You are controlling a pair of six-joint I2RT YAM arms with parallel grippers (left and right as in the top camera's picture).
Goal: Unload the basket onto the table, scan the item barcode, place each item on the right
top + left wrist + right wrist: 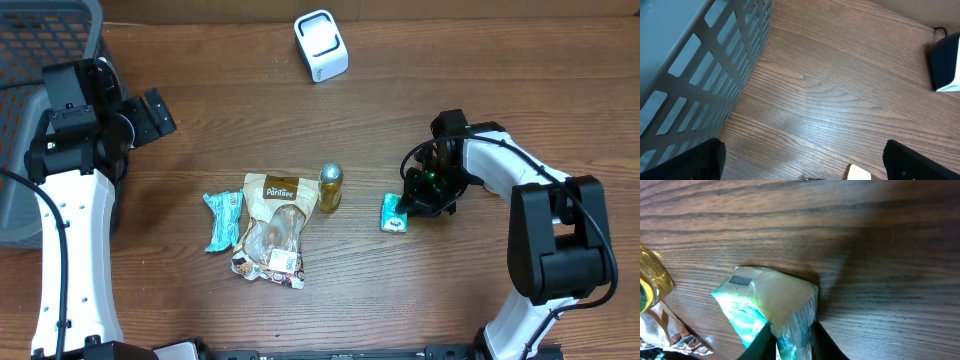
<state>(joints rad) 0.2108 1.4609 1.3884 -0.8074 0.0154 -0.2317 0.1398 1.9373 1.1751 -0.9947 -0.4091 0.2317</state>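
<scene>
The counter [875, 235] is brown wood-grain, smooth with a low sheen. The green-and-white packet [775, 297] pinched in the right jaws is glossy, crinkled plastic film. Beyond those jaws, the gold bottle [652, 275] looks shiny and see-through, and the snack bag [272, 228] is glossy plastic. Beside the left jaws, the grey basket [700, 65] is matt plastic lattice.

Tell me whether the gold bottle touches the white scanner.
No, the scanner stands well apart from the bottle, which sits beside the snack bag.
</scene>
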